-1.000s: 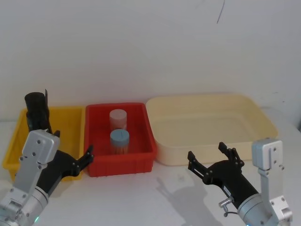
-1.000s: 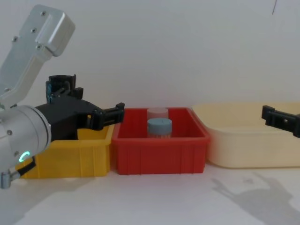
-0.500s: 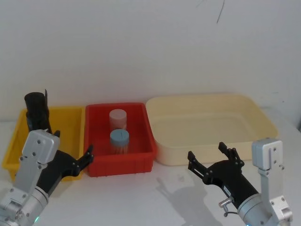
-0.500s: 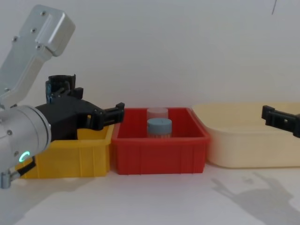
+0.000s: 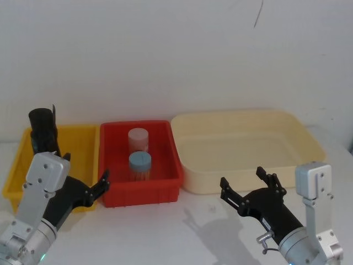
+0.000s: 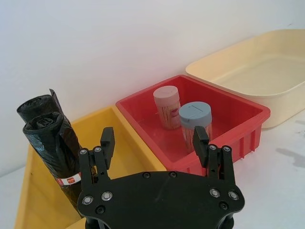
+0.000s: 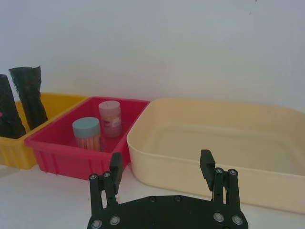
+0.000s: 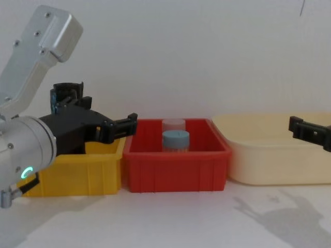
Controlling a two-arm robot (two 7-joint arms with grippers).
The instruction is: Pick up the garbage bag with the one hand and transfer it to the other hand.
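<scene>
The garbage bag, a black roll with a red-and-white label band, stands leaning in the yellow bin next to a plain black roll. In the right wrist view it is the roll at the edge. My left gripper hangs open and empty in front of the bin, short of the bag; in the head view it is at the lower left. My right gripper is open and empty over the table in front of the cream tub.
A red bin between the yellow bin and the cream tub holds a pink-lidded jar and a blue-lidded jar. White tabletop lies in front of the bins. A white wall stands close behind.
</scene>
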